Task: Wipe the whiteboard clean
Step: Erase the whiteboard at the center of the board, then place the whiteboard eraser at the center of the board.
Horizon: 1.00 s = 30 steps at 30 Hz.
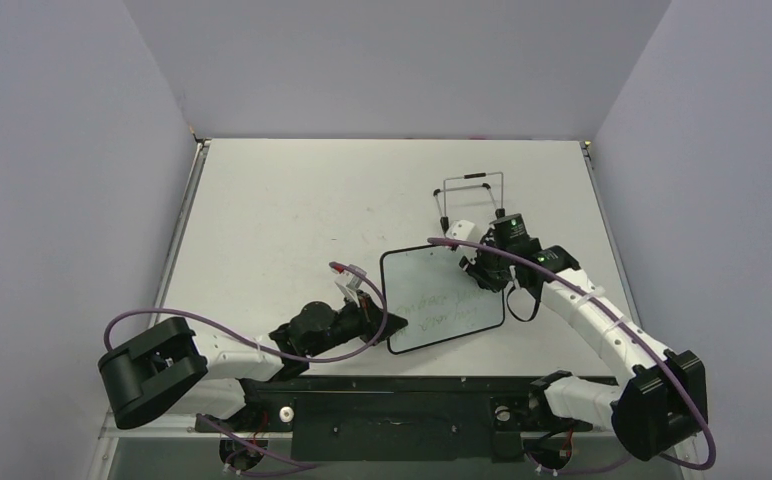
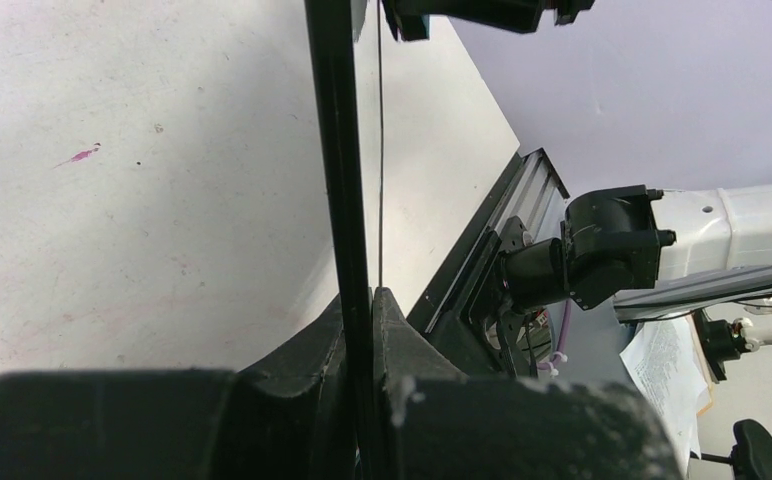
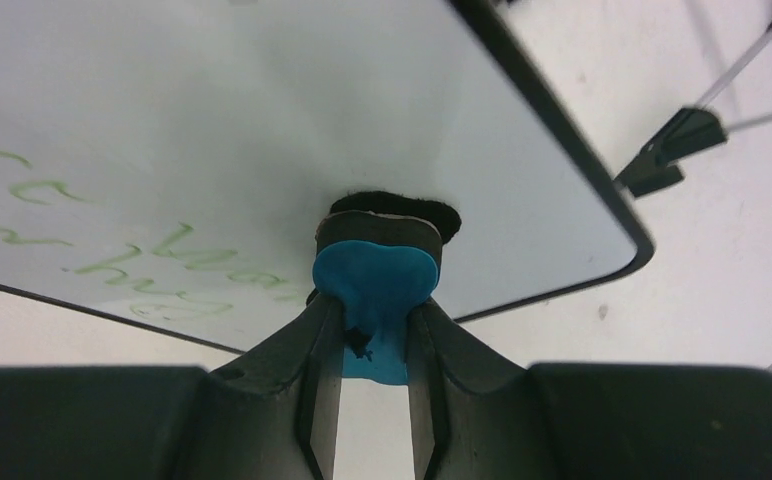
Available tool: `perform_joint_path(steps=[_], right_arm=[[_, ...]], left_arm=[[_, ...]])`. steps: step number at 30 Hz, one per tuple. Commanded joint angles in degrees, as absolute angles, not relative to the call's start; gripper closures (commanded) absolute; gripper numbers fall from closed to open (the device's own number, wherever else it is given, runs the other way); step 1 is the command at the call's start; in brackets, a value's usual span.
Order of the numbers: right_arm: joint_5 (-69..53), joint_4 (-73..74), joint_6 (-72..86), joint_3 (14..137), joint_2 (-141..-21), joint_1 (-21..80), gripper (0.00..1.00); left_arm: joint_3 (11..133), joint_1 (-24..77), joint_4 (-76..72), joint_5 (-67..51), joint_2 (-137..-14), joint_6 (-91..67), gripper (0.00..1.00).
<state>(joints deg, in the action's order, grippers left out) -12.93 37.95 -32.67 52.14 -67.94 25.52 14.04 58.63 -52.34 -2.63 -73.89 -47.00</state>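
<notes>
The whiteboard [image 1: 442, 298], white with a thin black frame and faint green handwriting, lies near the table's middle. My left gripper [image 1: 380, 318] is shut on its left edge; in the left wrist view the black frame [image 2: 347, 200] runs edge-on between the jaws. My right gripper [image 1: 482, 272] is shut on the small blue-black eraser [image 3: 374, 280], whose black pad is pressed on the board's face [image 3: 212, 110] near its right corner. Green writing [image 3: 112, 250] lies to the left of the eraser.
A wire stand [image 1: 470, 195] with black clips stands just behind the board, also seen in the right wrist view [image 3: 677, 145]. A small red-tipped cable end on my left arm is left of the board. Grey walls enclose the table on three sides.
</notes>
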Motion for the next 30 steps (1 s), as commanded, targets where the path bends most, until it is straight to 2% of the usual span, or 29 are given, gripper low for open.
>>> perform_joint_path(steps=[1,5,13,20,30], right_arm=[[-12.04,37.28,-33.61,48.25,-64.45,22.92,1.00],[-23.21,42.75,-35.67,49.14,-61.77,20.32,1.00],[-35.63,49.23,-39.05,52.38,-53.44,4.86,1.00],[-37.15,49.97,-38.72,52.04,-51.80,-5.06,1.00],[-35.05,50.22,-38.67,51.65,-53.97,-6.15,1.00]], left_arm=[[14.82,59.55,-57.04,-5.61,-71.05,-43.42,1.00],[14.17,59.44,-55.87,-4.13,-69.41,-41.85,1.00],[13.85,57.34,-50.98,-1.73,-61.50,-36.46,1.00],[14.87,52.46,-47.89,-3.51,-55.75,-33.49,1.00],[21.77,48.05,-51.42,-7.77,-60.11,-28.45,1.00]])
